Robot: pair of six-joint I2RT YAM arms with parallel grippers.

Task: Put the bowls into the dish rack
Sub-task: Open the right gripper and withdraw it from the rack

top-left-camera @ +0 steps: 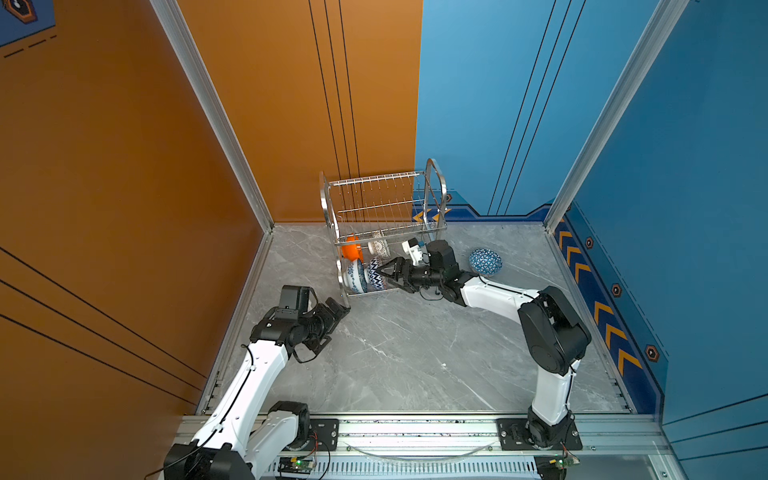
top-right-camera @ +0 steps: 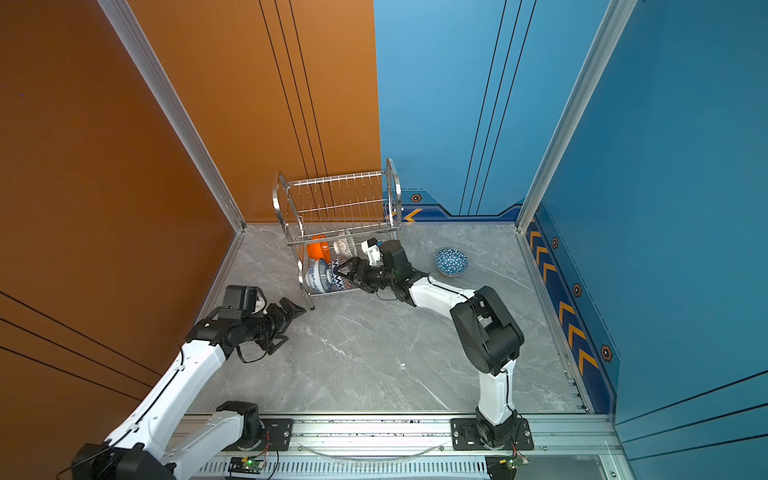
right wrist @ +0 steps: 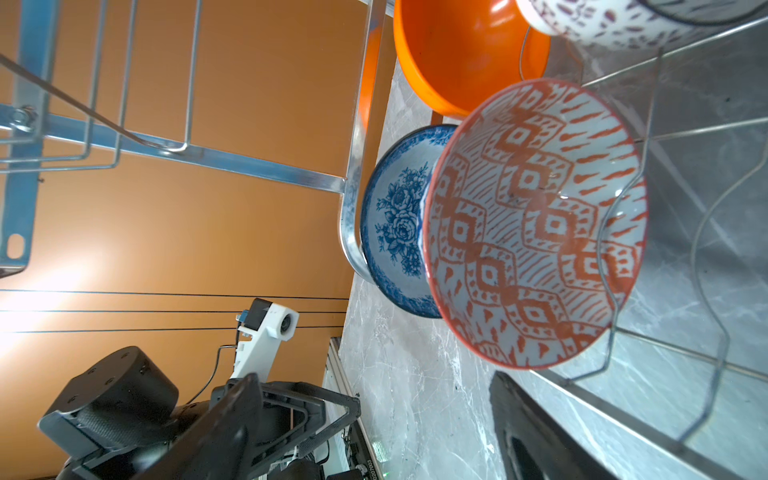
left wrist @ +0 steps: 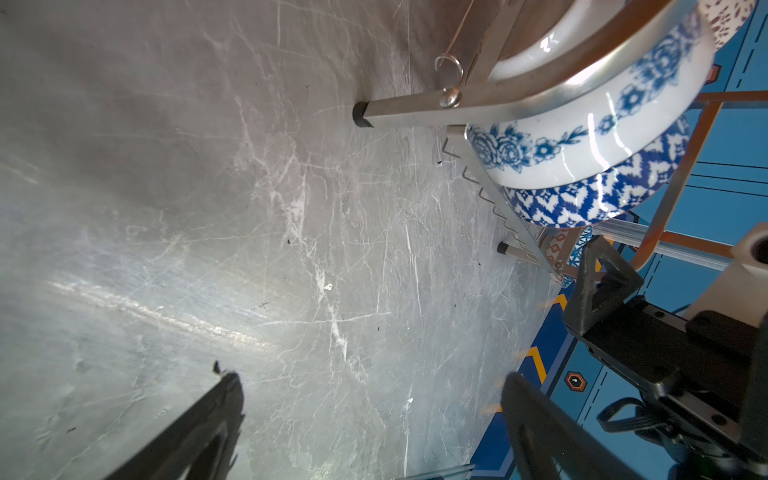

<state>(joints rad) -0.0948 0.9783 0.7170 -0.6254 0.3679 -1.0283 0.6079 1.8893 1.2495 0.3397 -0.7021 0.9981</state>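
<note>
Triangle bowl (top-left-camera: 485, 262) outside the dish rack (top-left-camera: 376, 203)!
On marble table (top-left-camera: 415, 353), three o'clock of the shiny wires; right gripper (top-left-camera: 384, 274) and left gripper (top-left-camera: 340, 307) gape empty.

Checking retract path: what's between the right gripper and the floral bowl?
The orange-white geometric bowl, on edge in the dish rack, stands between the open right gripper and the floral bowl; the right wrist view shows it.

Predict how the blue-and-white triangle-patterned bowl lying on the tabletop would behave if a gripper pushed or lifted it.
The triangle-patterned bowl looks glazed and rigid, so it probably won't flex but could slip in a pinch grip. Its round shape on the smooth marble-look tabletop suggests it would slide or rock when pushed. It seems ceramic, hence likely chips if dropped.
</note>
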